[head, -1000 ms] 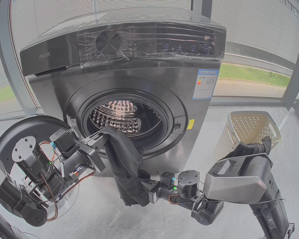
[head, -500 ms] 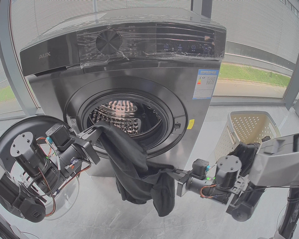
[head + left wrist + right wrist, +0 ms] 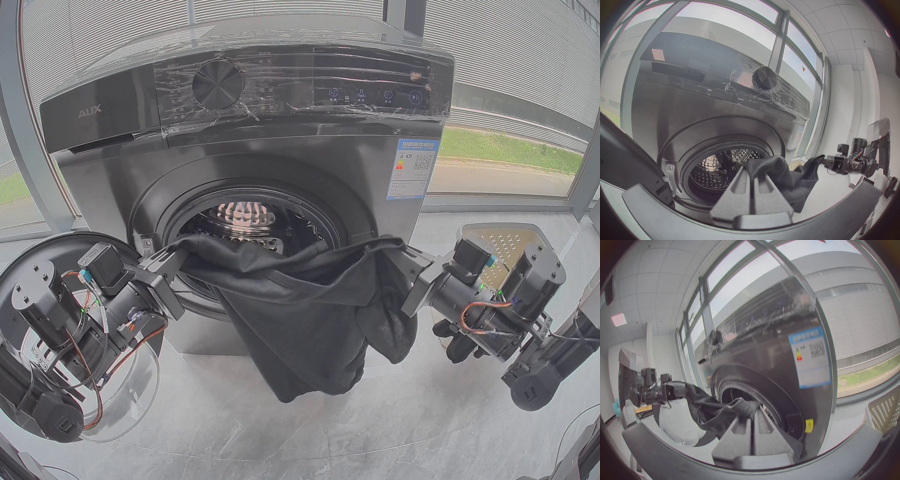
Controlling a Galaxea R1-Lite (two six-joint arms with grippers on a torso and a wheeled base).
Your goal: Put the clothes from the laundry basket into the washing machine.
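Garment (image 3: 300, 294) — between left hand (image 3: 182, 245), right hand (image 3: 396, 249)

This looks like a test lab or showroom, not a home laundry. Ahead of the jaws, a dark grey front-loading washing machine (image 3: 250, 156) has plastic film taped over its control panel (image 3: 300, 87). It stands on a pale grey tiled floor (image 3: 206, 425) before floor-to-ceiling glass walls (image 3: 519, 75), under a white panelled office ceiling (image 3: 647, 274).

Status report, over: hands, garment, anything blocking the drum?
Left hand, right hand both shut on black garment. Garment stretched across washing machine opening, bulk hanging outside. Nothing else in the way.
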